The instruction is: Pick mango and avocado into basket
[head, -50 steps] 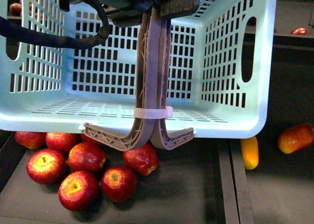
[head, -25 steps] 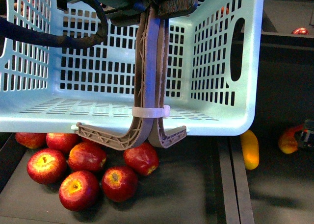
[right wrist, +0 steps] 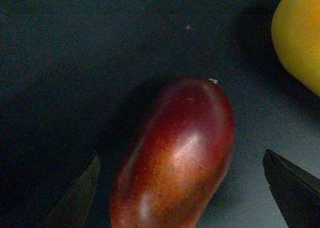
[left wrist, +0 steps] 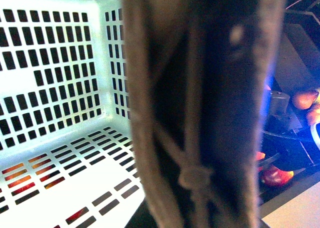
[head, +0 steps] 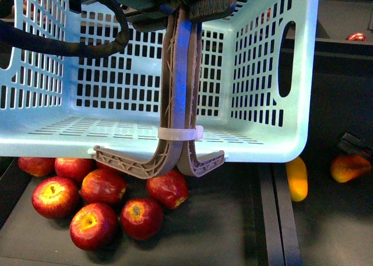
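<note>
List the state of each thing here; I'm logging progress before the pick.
basket: held up, nothing inside.
left gripper: shut on the basket's rim.
right gripper: open, fingers either side of the mango.
mango: lying down, not gripped.
apples: lying loose under the basket.
yellow fruit: lying by the basket's corner.
avocado: not in view.

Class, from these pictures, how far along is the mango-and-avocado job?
Done: nothing; the light aqua slotted plastic basket, hung from the left claw, looks empty. In hand: the open right claw straddles the dark red oval mango. Left: basket it, then the avocado, not in view.
</note>
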Controlling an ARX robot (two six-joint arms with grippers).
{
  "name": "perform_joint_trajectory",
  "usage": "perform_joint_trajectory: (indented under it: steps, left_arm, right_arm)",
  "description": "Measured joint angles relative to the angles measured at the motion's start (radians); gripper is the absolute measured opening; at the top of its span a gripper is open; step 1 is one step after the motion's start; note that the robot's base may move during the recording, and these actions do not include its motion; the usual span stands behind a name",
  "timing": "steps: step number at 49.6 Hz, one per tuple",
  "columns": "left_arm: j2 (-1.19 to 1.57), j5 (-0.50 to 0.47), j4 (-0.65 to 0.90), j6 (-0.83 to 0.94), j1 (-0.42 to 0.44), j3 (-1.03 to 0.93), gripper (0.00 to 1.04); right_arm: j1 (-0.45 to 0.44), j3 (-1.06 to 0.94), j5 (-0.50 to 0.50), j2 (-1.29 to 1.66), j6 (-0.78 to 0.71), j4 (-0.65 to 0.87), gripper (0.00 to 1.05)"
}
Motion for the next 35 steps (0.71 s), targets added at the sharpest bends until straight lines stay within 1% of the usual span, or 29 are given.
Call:
perform_joint_trajectory:
  steps: [4, 8, 13, 26, 35]
  left_arm:
    - [0.0, 0.0, 0.0, 0.0, 0.0, 0.0, 0.05]
    - [0.0, 0.002, 0.0, 0.0, 0.0, 0.0, 0.05]
    - [0.0, 0.002, 0.0, 0.0, 0.0, 0.0, 0.05]
    - [0.0, 0.0, 0.0, 0.0, 0.0, 0.0, 0.05]
    - [0.0, 0.002, 0.0, 0.0, 0.0, 0.0, 0.05]
  right_arm:
    - [0.01, 0.031, 0.024, 0.011, 0.048, -0.034, 0.97]
    - [0.02, 0.088, 0.037, 0.035, 0.118, -0.099, 0.97]
    - [0.028, 0.143, 0.055, 0.063, 0.15, -0.129, 0.97]
    - [0.023, 0.26, 0.055, 0.147, 0.16, -0.176, 0.97]
    - [0.015, 0.287, 0.055, 0.181, 0.154, -0.172, 0.97]
